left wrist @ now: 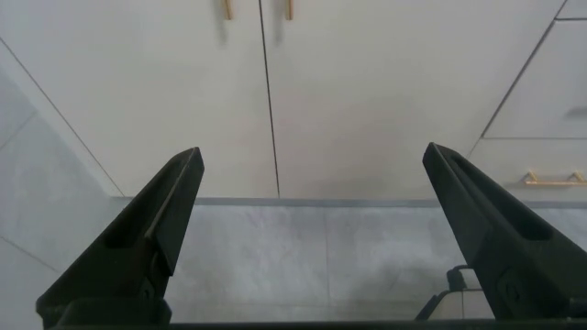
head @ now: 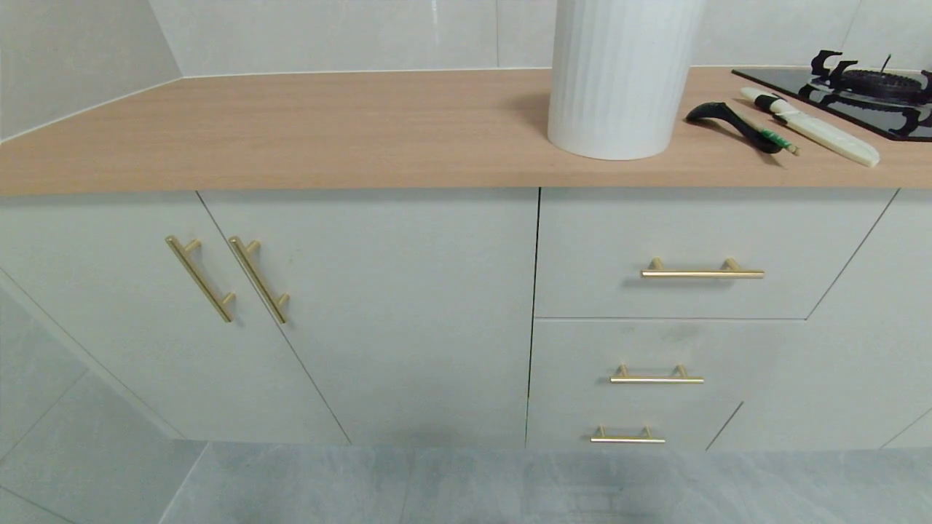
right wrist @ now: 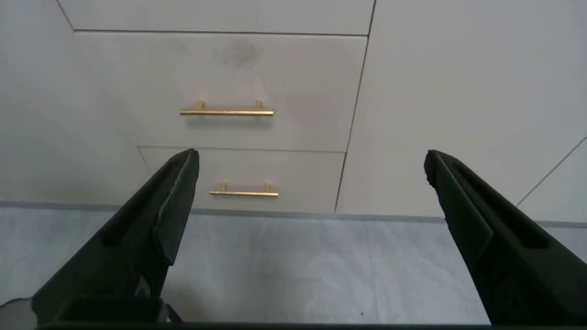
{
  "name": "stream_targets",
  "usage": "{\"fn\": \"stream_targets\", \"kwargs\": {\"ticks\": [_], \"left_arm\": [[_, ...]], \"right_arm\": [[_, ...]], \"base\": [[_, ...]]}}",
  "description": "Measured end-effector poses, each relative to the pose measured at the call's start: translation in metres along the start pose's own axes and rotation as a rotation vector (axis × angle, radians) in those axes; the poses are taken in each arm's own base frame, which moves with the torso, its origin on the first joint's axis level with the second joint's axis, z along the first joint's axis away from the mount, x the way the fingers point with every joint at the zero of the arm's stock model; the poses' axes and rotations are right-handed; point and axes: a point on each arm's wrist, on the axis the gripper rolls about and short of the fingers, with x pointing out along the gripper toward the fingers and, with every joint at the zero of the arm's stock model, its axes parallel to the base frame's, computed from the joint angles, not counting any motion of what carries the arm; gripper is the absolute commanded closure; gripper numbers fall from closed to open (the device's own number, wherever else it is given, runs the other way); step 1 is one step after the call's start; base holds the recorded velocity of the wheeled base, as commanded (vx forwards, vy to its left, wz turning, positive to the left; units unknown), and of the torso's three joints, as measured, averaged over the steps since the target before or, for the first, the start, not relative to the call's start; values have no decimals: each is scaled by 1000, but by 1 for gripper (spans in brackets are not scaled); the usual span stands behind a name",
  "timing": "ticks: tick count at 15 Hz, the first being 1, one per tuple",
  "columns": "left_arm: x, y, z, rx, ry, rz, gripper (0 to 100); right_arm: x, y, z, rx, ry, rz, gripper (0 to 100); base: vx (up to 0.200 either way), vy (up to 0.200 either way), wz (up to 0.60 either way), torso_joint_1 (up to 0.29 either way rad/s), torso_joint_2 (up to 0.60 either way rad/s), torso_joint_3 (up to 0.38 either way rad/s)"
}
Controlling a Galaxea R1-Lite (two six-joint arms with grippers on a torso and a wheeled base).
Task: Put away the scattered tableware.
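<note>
Head view: a wooden bench (head: pixel 291 131) runs along a tiled wall. A tall white ribbed container (head: pixel 619 80) stands on it, right of centre. Just to its right, towards the front edge, lies the scattered tableware: a black curved utensil (head: pixel 728 120), a thin stick with a green band (head: pixel 778 138) touching the black one's far end, and a long white utensil with a black band (head: pixel 823 132) just beside them. Behind these sits a black gas hob (head: pixel 866 91). Below the bench are two cabinet doors (head: pixel 364 313) with slanting gold handles and, to their right, three stacked drawers (head: pixel 677 240) with gold bar handles.

Left wrist view: the left claw (left wrist: pixel 312 154) is spread wide with nothing between its dark fingers, hanging low before the cabinet doors above the grey floor (left wrist: pixel 303 247).

Right wrist view: the right claw (right wrist: pixel 310 157) is likewise gaping wide and holds nothing, facing the lower drawers.
</note>
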Motion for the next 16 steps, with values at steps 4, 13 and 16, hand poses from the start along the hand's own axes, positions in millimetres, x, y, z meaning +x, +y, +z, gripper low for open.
{"fn": "stream_targets", "kwargs": {"ticks": [4,13,16], "left_arm": [[0,0,0,0,0,0,0],[0,0,0,0,0,0,0],[0,0,0,0,0,0,0]], "right_arm": [[0,0,0,-6,0,3,0],[-3,0,24,16,-39,64,0],[9,0,45,17,57,108,0]], "base": [[0,0,0,0,0,0],[0,0,0,0,0,0],[0,0,0,0,0,0]]}}
